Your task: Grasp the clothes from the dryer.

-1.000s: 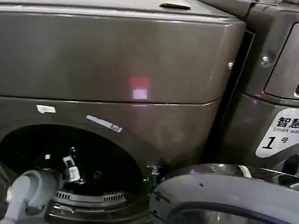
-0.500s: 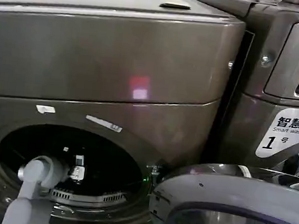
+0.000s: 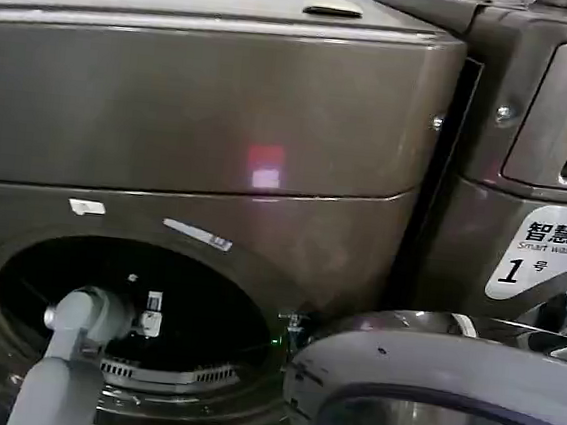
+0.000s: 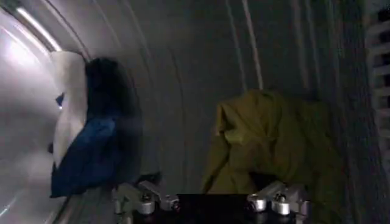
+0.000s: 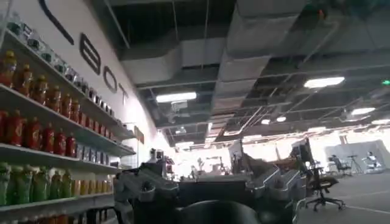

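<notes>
Right now the left arm (image 3: 68,363) reaches in through the round porthole of the dryer (image 3: 202,114), whose door (image 3: 428,377) hangs swung open to the right. Its gripper (image 3: 150,312) sits inside the dark drum, above the vent grille (image 3: 163,373) along the porthole's lower edge. From the left wrist, the two fingers (image 4: 145,198) stand spread wide apart with nothing between them. The clothes lie ahead on the drum wall in two heaps, well apart: a yellow-green piece (image 4: 268,143) bunched just beyond one finger, and a navy piece (image 4: 91,146) with a white piece (image 4: 68,97) touching its left side. The gripper touches none of them. Off to the side, the right gripper (image 5: 207,195) points out into the room, toward shelves of bottles (image 5: 42,122); I cannot tell how it stands.
</notes>
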